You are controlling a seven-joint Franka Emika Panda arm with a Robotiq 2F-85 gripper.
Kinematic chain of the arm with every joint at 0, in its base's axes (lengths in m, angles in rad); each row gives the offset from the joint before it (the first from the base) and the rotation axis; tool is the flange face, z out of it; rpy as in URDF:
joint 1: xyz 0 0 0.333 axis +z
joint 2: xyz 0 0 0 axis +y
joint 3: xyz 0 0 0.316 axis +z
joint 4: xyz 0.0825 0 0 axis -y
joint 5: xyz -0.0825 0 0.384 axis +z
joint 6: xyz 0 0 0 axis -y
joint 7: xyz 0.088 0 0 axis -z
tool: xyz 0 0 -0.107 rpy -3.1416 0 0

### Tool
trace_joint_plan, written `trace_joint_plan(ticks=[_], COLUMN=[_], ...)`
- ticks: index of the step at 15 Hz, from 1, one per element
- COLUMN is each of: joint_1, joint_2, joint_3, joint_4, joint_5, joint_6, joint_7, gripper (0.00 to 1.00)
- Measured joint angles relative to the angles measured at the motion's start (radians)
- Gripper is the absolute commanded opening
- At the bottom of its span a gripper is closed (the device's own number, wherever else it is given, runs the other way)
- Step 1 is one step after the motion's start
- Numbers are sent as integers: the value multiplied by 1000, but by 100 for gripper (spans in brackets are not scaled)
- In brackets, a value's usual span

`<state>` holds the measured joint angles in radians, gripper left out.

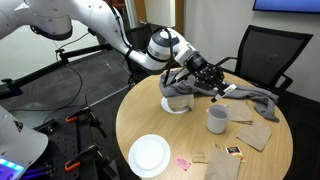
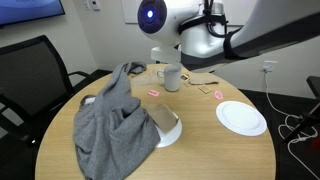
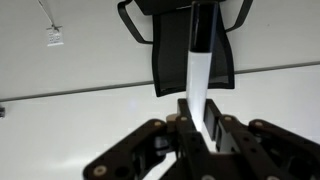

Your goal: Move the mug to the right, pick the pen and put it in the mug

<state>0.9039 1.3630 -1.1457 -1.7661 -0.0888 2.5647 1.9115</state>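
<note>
Your black gripper (image 3: 203,128) clamped on the thin white marker pen with black end (image 3: 199,70), pen pointing to twelve o'clock in the wrist view, small pale grey-white ceramic mug (image 1: 217,120) upright on the round wooden table (image 1: 140,120), at the gripper's six o'clock in an exterior view

Both exterior views overlook the table (image 1: 150,115) (image 2: 210,150) from opposite sides

We logged a round wooden bench (image 1: 150,115) carrying a white plate (image 1: 149,155) near its edge. A crumpled grey cloth (image 2: 115,125) lay partly over a white plate (image 2: 168,128). Brown paper napkins (image 1: 255,133) and a pink packet (image 1: 184,161) lay nearby. A black chair (image 1: 262,52) stood beside the bench.
</note>
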Motion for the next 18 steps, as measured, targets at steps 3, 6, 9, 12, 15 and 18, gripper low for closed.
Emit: trace_joint_plan(ticks=[3,6,9,12,15,18], joint_1=[-12,-28,-43,-56,-64,-71], joint_2=[28,60,89,109,111,111], joint_3=[3,6,11,16,23,34], joint_4=[20,46,73,96,108,116], joint_5=[-11,-13,-13,-19,-41,-56], joint_6=[-2,-2,-2,-2,-2,-2], joint_7=[1,1,1,1,1,1], gripper=[5,5,5,5,5,53])
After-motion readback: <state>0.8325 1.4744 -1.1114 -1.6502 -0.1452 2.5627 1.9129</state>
